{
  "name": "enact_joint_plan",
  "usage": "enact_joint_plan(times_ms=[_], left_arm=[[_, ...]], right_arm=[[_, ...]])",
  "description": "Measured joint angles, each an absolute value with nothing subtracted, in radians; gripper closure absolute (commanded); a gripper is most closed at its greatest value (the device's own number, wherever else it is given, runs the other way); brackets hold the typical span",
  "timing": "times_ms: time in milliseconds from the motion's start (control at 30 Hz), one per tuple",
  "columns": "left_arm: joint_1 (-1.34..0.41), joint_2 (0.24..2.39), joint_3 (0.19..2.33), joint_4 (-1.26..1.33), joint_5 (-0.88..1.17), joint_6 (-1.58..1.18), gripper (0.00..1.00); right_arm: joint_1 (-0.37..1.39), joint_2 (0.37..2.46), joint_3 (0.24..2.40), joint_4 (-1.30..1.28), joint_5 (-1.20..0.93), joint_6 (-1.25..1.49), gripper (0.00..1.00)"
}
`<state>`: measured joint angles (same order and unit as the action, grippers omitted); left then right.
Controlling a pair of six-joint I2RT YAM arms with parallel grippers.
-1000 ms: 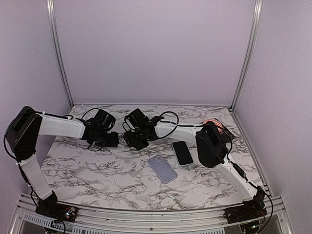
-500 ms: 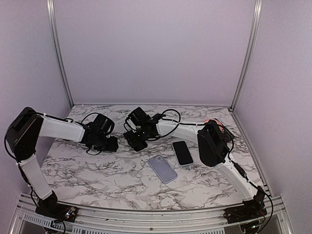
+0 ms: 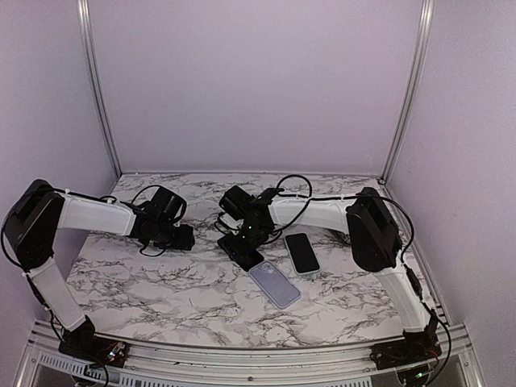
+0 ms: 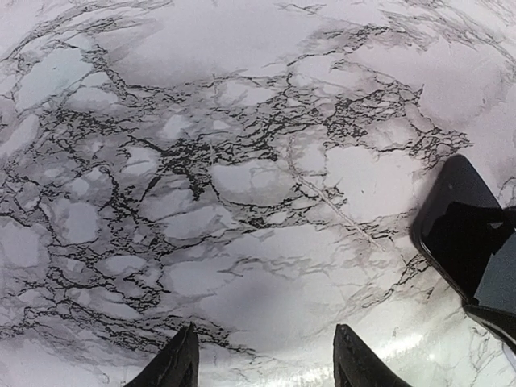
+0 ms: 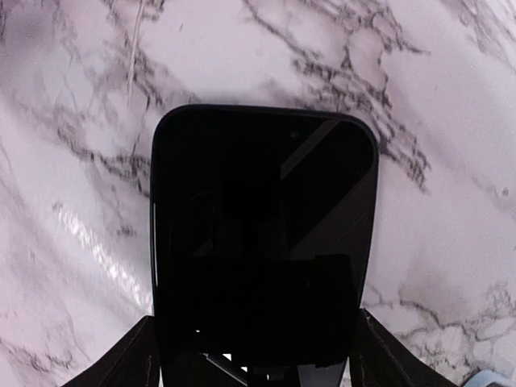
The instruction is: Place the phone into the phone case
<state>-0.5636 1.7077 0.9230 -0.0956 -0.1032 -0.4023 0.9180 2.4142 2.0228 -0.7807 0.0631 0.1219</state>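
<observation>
A black phone (image 5: 262,210) lies screen-up between my right gripper's (image 5: 256,322) fingers, which press against its two long edges. From above, the phone (image 3: 242,252) juts out under the right gripper (image 3: 247,237), its near end close to the lavender phone case (image 3: 275,285), which lies flat. Whether the two touch I cannot tell. A corner of the case (image 5: 493,379) shows at the bottom right of the right wrist view. My left gripper (image 3: 182,236) hovers to the left, open and empty (image 4: 264,343), with the phone (image 4: 451,226) to its right.
A second black slab with a pale rim (image 3: 302,253) lies just right of the case. The marble table (image 3: 145,282) is walled by purple panels at the back and sides. Loose cables arc over the right arm (image 3: 322,211).
My right arm swung right and toward the near edge while its jaws narrowed onto the phone. The lavender case slid slightly nearer and right. The left gripper barely moved.
</observation>
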Motion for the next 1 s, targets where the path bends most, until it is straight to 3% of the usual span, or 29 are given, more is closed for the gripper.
enact_joint_plan(times_ms=[233, 333, 500, 700, 767, 900, 1000], left_arm=[[-0.564, 1.689, 0.897, -0.097, -0.094, -0.398, 0.44], [-0.564, 1.688, 0.892, -0.100, -0.089, -0.396, 0.44], [-0.564, 1.678, 0.889, -0.101, -0.086, -0.393, 0.44], [-0.564, 1.662, 0.876, -0.101, -0.085, -0.392, 0.43], [-0.564, 1.653, 0.868, -0.102, -0.086, -0.389, 0.43], [-0.564, 1.643, 0.862, -0.102, -0.086, -0.384, 0.43], [-0.564, 1.639, 0.862, -0.102, -0.086, -0.381, 0.43]], right_arm=[[0.935, 2.283, 1.842, -0.892, 0.080, 0.106, 0.37], [0.943, 2.249, 1.792, -0.921, 0.075, 0.096, 0.31], [0.962, 2.241, 1.783, -0.950, 0.053, 0.073, 0.13], [0.967, 2.300, 1.884, -1.005, 0.037, 0.050, 0.11], [0.967, 2.306, 1.892, -1.010, 0.034, 0.047, 0.14], [0.967, 2.309, 1.898, -1.015, 0.030, 0.043, 0.35], [0.967, 2.310, 1.901, -1.018, 0.031, 0.041, 0.39]])
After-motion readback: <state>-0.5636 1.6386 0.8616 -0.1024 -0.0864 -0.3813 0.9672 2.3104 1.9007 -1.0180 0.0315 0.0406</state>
